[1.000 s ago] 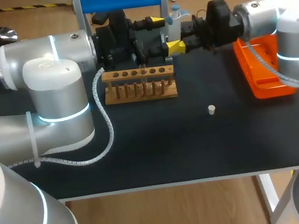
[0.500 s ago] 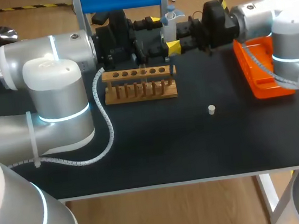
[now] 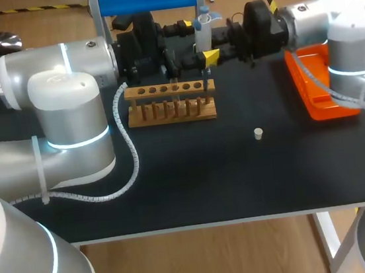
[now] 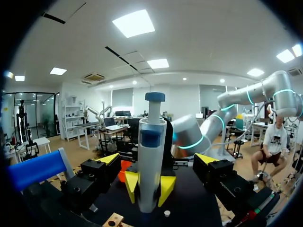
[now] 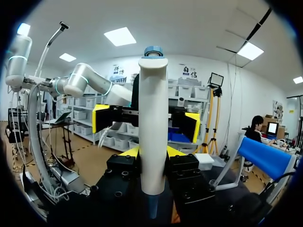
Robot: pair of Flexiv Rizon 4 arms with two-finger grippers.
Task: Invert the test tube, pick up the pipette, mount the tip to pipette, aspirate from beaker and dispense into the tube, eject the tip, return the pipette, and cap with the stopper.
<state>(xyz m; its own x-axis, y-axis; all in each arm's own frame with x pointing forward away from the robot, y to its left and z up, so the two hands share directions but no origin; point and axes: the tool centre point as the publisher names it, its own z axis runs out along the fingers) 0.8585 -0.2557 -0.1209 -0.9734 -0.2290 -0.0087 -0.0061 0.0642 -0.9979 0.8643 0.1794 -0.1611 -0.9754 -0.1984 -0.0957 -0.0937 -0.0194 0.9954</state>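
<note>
Two wrist views alone plain: right hand (image 5: 149, 152) clamped on pipette (image 5: 152, 109), left hand (image 4: 157, 159) apart.

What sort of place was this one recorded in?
Probably a robot bench set up for wet-lab practice: a black table holds a wooden test-tube rack and an orange plastic tray, and the right gripper is shut on a white-and-blue pipette.
</note>
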